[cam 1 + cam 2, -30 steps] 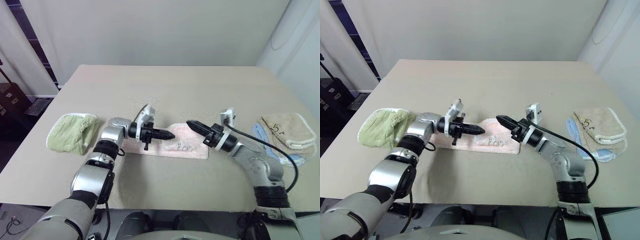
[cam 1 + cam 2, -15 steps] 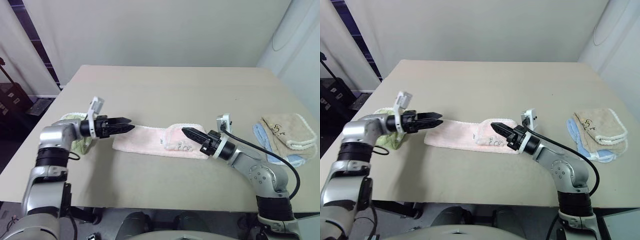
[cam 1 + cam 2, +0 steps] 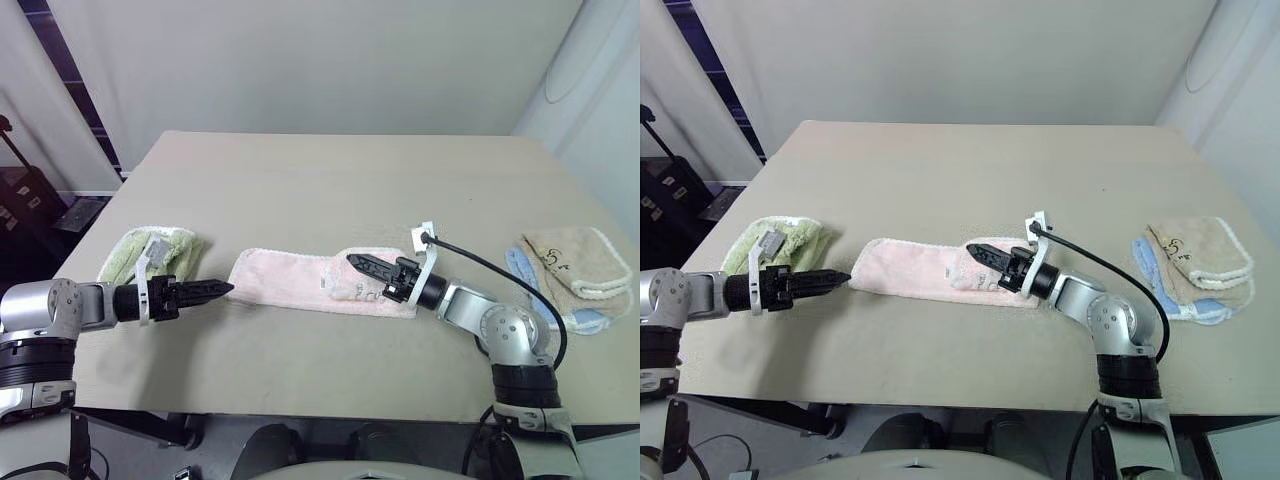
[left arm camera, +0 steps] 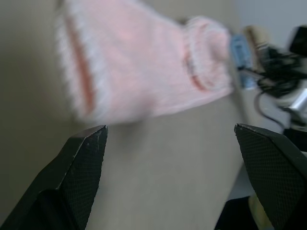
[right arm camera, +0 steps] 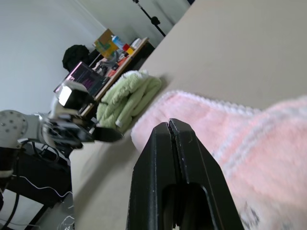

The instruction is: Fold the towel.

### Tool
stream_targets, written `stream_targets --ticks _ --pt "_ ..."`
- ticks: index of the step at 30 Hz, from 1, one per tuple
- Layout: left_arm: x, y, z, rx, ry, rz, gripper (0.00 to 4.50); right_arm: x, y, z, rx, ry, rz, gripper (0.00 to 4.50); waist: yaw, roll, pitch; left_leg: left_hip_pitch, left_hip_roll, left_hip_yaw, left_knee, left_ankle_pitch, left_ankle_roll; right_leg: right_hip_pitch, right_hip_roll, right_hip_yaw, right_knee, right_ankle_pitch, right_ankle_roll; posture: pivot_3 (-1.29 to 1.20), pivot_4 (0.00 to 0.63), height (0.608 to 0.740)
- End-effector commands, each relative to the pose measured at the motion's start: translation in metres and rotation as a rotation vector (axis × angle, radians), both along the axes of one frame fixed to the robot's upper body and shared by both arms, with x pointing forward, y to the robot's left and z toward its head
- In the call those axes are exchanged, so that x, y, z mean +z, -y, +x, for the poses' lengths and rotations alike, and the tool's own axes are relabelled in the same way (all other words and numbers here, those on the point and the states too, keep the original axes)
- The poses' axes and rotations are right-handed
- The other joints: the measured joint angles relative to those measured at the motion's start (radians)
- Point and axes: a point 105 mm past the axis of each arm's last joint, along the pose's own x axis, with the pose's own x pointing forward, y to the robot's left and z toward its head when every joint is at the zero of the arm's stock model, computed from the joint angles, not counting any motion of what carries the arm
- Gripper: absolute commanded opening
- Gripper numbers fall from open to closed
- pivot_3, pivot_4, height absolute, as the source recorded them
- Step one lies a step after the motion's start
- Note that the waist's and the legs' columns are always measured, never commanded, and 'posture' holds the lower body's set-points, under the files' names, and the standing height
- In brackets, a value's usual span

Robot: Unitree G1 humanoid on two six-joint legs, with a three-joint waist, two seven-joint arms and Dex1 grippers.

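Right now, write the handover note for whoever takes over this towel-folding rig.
Left pincer: open, empty, just off the pink towel's left end, in front of the green towel.
Right pincer: shut, holding nothing, tips over the towel's rolled-over right end.
The towel lies as a long strip on the table; beige towel sits on a blue one at the right.
Done: folded into a strip, right end flopped over.
Left: flatten that end, fold the strip across.

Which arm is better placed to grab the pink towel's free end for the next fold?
Probably the left. The left gripper is open, just off the flat end of the towel. The right gripper is shut above the bunched end near the embroidery.
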Motion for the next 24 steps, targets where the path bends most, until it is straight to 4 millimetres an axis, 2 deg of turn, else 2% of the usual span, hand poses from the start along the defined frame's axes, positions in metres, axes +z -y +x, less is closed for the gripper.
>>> stream_targets --ticks 1,6,10,19,24 --pt "-0.007 0.001 -0.001 0.011 -0.065 0.073 4.47 0.011 0.004 0.005 -0.009 0.02 0.032 0.0 -0.001 0.0 0.0 0.001 0.0 0.0 0.0 0.0 0.0 0.0 0.0 0.0 -0.001 0.0 0.0 0.0 0.0 0.74" --pt "-0.02 0.004 0.011 0.071 -0.096 0.099 4.47 0.009 0.004 0.007 -0.032 0.015 0.04 0.0 0.006 0.001 0.0 0.002 0.0 0.001 -0.002 0.0 0.0 0.0 -0.001 0.0 -0.001 0.0 0.0 0.0 0.0 0.74" --pt "-0.025 0.004 0.028 0.155 -0.111 0.106 4.47 0.006 0.005 0.008 -0.06 0.01 0.035 0.0 0.009 0.004 -0.002 0.006 0.0 0.002 -0.004 0.0 0.0 0.003 -0.004 -0.002 -0.001 0.001 -0.002 0.0 0.0 0.74" --pt "-0.026 0.006 0.047 0.204 -0.104 0.112 4.47 0.006 0.016 0.011 -0.112 0.013 0.023 0.0 0.004 0.004 -0.002 0.008 0.0 0.013 -0.016 0.002 -0.005 0.004 -0.018 -0.013 -0.004 0.01 -0.009 0.0 0.0 0.74" --pt "-0.023 0.018 0.053 0.184 -0.101 0.07 4.47 0.005 0.017 0.01 -0.126 0.011 0.016 0.0 0.003 0.004 -0.001 0.009 0.001 0.012 -0.019 0.003 -0.006 0.003 -0.022 -0.022 -0.004 0.013 -0.013 0.0 0.0 0.74"
